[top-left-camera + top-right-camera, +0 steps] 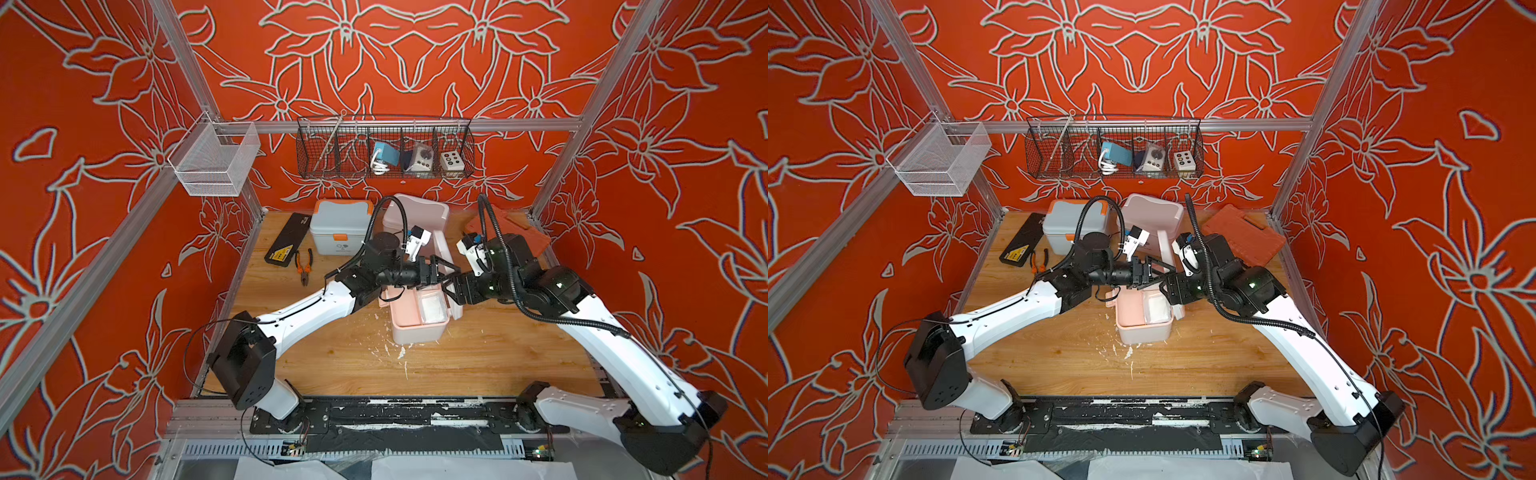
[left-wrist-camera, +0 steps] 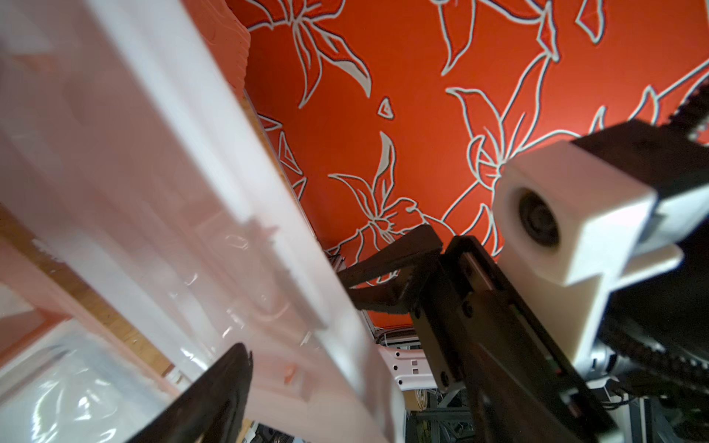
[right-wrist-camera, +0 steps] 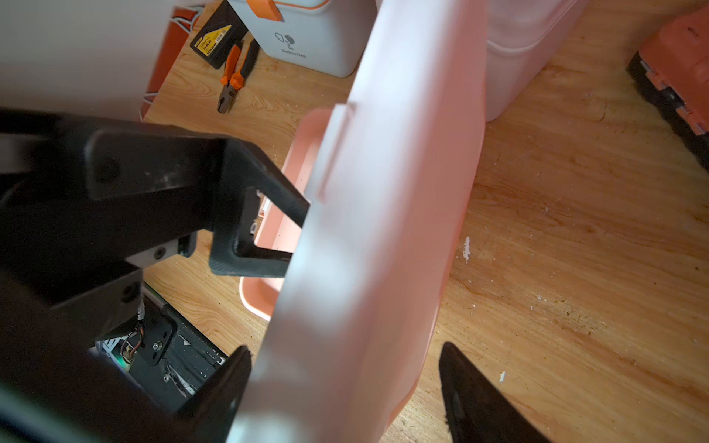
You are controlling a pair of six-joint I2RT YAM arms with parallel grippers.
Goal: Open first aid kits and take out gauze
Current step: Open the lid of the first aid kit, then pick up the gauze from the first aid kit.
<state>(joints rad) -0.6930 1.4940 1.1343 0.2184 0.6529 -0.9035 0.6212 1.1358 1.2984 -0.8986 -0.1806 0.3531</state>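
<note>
The white first aid kit with peach base (image 1: 415, 330) stands open at mid-table, its lid (image 1: 441, 245) raised upright on the right side. A gauze (image 1: 432, 305) packet in clear wrapping lies inside and also shows in the left wrist view as gauze (image 2: 57, 383). My right gripper (image 3: 345, 399) is open astride the lid (image 3: 383, 230), with a gap at one finger. My left gripper (image 1: 442, 268) is open on the lid's inner side, over the box, its fingertips hidden behind the panel. The blue-grey kit (image 1: 340, 226) and pale pink kit (image 1: 415, 214) stand at the back, lids down.
A flat black case (image 1: 286, 245) and orange-handled pliers (image 1: 303, 266) lie at the back left. An orange-red tool case (image 1: 513, 232) sits back right. A wire shelf (image 1: 384, 149) and a mesh basket (image 1: 212, 160) hang above. White flecks dot the wood in front of the kit.
</note>
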